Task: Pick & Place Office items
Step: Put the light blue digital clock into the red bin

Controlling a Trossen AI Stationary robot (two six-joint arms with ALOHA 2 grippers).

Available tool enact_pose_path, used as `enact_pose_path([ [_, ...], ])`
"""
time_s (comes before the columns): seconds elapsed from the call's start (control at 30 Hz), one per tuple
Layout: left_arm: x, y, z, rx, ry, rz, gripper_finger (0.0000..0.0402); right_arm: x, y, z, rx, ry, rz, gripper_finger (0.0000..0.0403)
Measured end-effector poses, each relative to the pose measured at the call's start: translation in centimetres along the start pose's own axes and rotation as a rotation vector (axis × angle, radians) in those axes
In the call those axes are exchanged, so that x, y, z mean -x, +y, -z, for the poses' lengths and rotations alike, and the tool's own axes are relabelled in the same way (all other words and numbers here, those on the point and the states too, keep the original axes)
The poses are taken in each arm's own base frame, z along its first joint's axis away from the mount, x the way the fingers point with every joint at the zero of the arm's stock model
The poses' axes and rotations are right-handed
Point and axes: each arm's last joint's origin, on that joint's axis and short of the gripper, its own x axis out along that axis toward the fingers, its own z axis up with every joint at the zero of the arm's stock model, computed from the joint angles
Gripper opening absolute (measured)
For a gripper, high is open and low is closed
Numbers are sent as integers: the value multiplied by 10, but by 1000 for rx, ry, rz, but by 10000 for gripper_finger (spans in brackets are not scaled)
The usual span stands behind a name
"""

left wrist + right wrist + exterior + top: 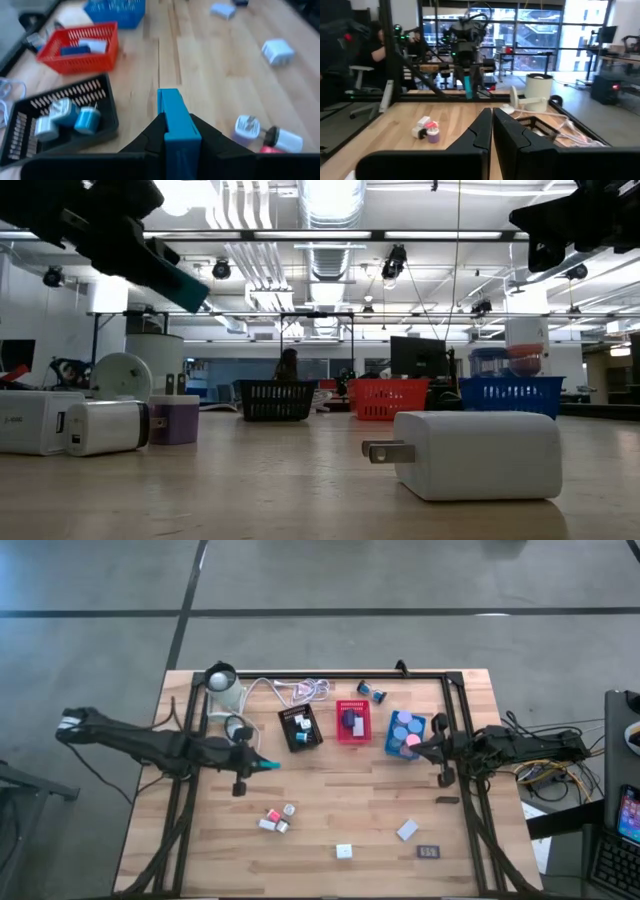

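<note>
The left arm reaches in from the table's left edge, stretched nearly level above the wooden tabletop (pixel 330 790), its left gripper (pixel 262 764) clamped on a flat teal block (pixel 176 131) that juts out past the dark fingers. In the high view the gripper sits just to the left of the black mesh tray (pixel 300 727), raised off the wood, with the block's tip pointing toward the table's middle. That tray already holds white and teal plug-shaped pieces (pixel 65 117).

The right arm waits at the table's right side, folded, its right gripper (pixel 420 747) beside the blue mesh tray (pixel 405 734) with its two fingers pressed together and nothing between them. The blue tray carries round blue and pink rolls (pixel 406 726); the red mesh tray (pixel 352 721) between the other two holds a dark blue piece.

Still loose on the wood are a cluster of small white and pink pieces (pixel 277 817), a white cube charger (pixel 344 851), a pale block (pixel 407 830) and a small dark rectangle (pixel 428 851). A white coiled cable (pixel 305 691) lies at the far edge.
</note>
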Motion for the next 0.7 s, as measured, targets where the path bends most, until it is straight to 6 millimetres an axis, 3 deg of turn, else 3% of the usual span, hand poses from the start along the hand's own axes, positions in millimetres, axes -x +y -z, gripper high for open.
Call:
enact_pose_path([
  [0.37,23,5,12,14,-207,-2,57,0,3,-5,22,-51,-88,11],
  [0.7,35,9,-5,43,-445,-79,58,0,3,-7,31,-72,-87,11],
])
